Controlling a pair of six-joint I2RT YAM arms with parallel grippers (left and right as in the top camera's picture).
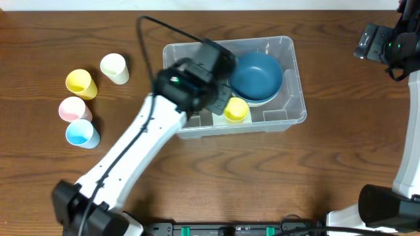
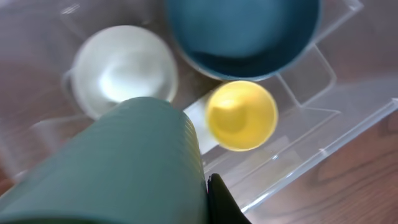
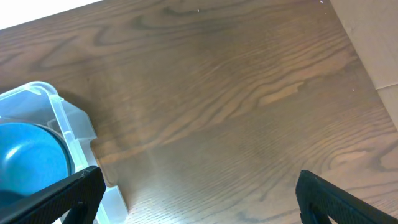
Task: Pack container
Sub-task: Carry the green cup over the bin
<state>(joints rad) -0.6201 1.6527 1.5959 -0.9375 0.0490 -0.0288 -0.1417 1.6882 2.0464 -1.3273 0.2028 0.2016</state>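
Left gripper looks clamped on a dark green ribbed plastic cup. The cup fills the wrist view's foreground, with one black finger along its side. It hovers over the left part of the large rectangular clear plastic container, which sits mid-table. Right gripper is spread wide with nothing in it, over bare wooden table off the container's right end.

Inside the container:
- deep blue round bowl, right side
- small yellow plastic cup, upright by the near wall
- white round bowl, left side, just beyond the green cup

Risks, as I judge them:
- Free floor between the white bowl and the yellow cup looks tight. Let go off-centre, the green cup could catch a rim and topple.
- Set on a moulded ledge, it would lean.
- A sideways move of the arm could snag the wall and drag the container.

Hidden or unclear:
- The second left finger is behind the cup, so the grip is inferred.
- The cup's height above the container floor cannot be told.
- In the overhead view the arm covers the container's left half, so the white bowl is unseen there.
- The white piece is blurred and may be a wide cup.
- A pale edge shows under the blue bowl, possibly a second bowl.
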